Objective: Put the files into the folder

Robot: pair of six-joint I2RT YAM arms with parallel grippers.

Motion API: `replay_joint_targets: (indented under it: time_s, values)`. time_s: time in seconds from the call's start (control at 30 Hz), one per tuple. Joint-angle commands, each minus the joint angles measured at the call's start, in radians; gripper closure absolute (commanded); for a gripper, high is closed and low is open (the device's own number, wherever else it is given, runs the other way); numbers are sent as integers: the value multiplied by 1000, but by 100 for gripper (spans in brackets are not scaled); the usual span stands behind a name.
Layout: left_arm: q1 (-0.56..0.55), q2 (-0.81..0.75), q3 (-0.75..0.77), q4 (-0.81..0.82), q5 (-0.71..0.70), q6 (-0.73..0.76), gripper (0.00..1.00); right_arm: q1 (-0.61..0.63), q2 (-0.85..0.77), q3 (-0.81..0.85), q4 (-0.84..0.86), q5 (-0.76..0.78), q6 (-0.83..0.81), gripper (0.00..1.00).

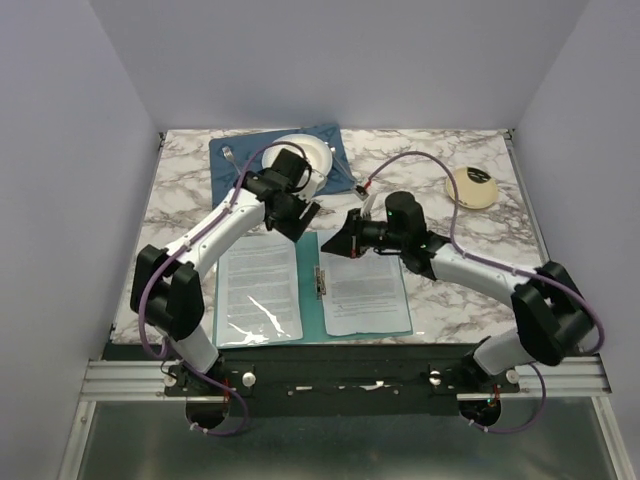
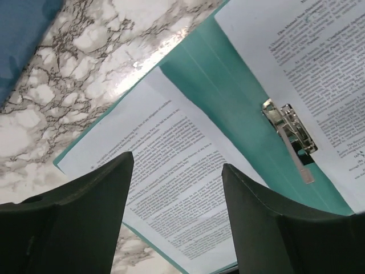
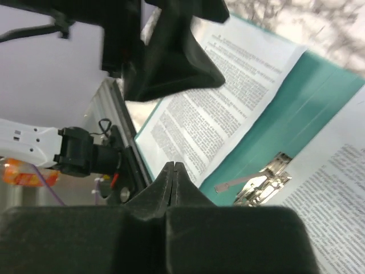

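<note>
1. The folder [image 1: 312,292] is lying open toward the table's [image 1: 470,290] 6 o'clock edge. The files [image 1: 258,290] are resting on both halves, at 9 and 3 o'clock of the clip [image 1: 320,280].
2. The left hand [image 1: 298,222] is hovering, fingers apart, over the left sheet's 12 o'clock edge. The right hand [image 1: 340,243] is hovering with fingers pressed together, gripping nothing.
3. The likely risk is a finger dragging a loose sheet askew, leaving it sticking out or creasing when the cover closes.
</note>
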Motion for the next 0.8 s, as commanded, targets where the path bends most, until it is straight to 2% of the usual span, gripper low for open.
replay_joint_targets:
  time_s: [0.0,0.1,0.2,0.27,0.33,0.37,0.4,0.47,0.5,0.53,0.57,0.6,0.63,0.7,0.77]
  values:
    - [-102,13,67,-12,-149,-44,2,8,-158,-64,-109,176,-175,99]
    - [-77,45,115,-2,-128,-111,1,6,-242,-96,-160,248,-207,99]
    - [-63,99,156,-3,-100,-139,1,8,-297,-117,-194,322,-174,99]
    - [-74,75,143,33,-106,-151,1,5,-363,-139,-196,372,-137,99]
    - [-137,-9,76,146,-193,-136,2,5,-414,-197,-142,392,-79,99]
    - [-163,-42,39,199,-230,-125,11,5,-434,-229,-105,368,-68,99]
    - [-210,-68,-21,276,-296,-118,30,5,-457,-258,-73,356,-43,99]
    - [-234,-102,-46,312,-307,-99,44,3,-466,-327,22,325,-34,99]
    - [-235,-96,-41,312,-318,-123,58,3,-457,-340,42,313,-48,99]
    - [-231,-49,-23,286,-382,-159,66,5,-446,-338,15,302,-63,99]
    - [-225,-12,4,251,-382,-189,77,5,-431,-311,-17,288,-78,99]
    - [-223,31,87,147,-367,-202,93,6,-419,-292,-49,294,-104,99]
    - [-223,117,128,102,-358,-209,100,6,-406,-280,-104,300,-118,99]
    - [-224,163,166,50,-321,-208,100,9,-420,-268,-134,364,-144,99]
    - [-224,138,125,92,-237,-191,100,11,-481,-280,-133,418,-163,99]
